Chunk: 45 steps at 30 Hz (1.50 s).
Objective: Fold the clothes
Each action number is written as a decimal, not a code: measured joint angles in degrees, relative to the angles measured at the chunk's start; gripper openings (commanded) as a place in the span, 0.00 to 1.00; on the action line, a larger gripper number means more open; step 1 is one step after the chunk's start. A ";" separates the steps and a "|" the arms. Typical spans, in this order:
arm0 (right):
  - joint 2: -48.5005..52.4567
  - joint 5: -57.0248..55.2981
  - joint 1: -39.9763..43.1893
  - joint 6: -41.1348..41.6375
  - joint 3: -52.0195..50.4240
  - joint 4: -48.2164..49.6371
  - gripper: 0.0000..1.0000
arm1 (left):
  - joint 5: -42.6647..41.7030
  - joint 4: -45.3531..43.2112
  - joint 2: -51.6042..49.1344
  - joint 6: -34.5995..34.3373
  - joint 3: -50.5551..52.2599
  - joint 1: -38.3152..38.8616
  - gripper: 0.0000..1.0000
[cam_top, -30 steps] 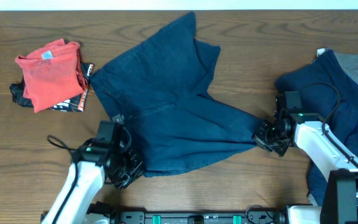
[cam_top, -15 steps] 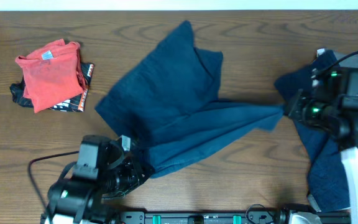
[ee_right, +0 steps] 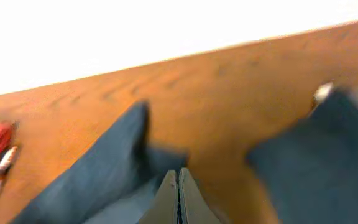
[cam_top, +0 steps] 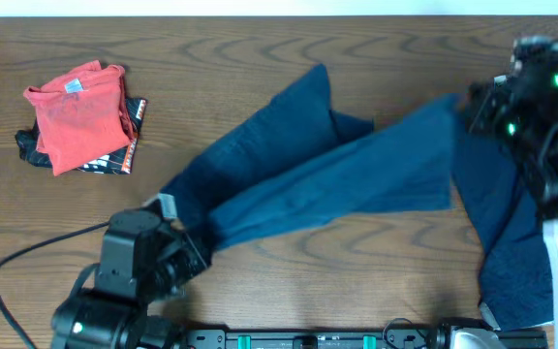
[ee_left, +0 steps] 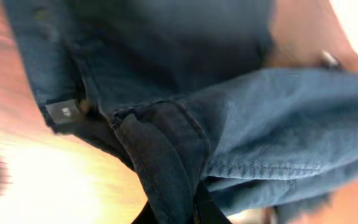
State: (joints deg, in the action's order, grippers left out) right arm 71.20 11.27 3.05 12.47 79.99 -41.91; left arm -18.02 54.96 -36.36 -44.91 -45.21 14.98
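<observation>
While the navy trousers (cam_top: 337, 179) are stretched diagonally over the table (cam_top: 376, 291), one end is pinched by the left gripper (cam_top: 192, 254) and the other by the right gripper (cam_top: 473, 105). Spreading is judged to be in hand; next, an even, flat lowering is called for.

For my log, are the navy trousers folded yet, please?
Not yet: the navy trousers are stretched out between the left gripper and right gripper.

Overhead straight down on whole table (cam_top: 356, 281), left wrist close on navy trousers (ee_left: 260, 124), right wrist low across them
</observation>
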 measured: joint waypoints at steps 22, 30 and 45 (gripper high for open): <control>25.94 -0.26 -11.41 5.38 0.52 -7.45 0.51 | 15.41 -12.57 -26.84 -3.13 0.11 -0.20 0.06; 38.69 6.60 -13.81 12.68 0.48 -4.61 0.62 | 15.37 -8.37 -26.14 -3.13 0.13 -0.20 0.06; 43.21 -0.63 -14.82 20.37 0.48 0.48 0.74 | 15.19 -4.39 -26.12 -3.13 0.13 -0.20 0.06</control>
State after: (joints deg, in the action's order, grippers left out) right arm 114.41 10.63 -11.77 32.84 80.47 -41.43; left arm -2.83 50.57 -62.48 -48.03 -45.08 14.79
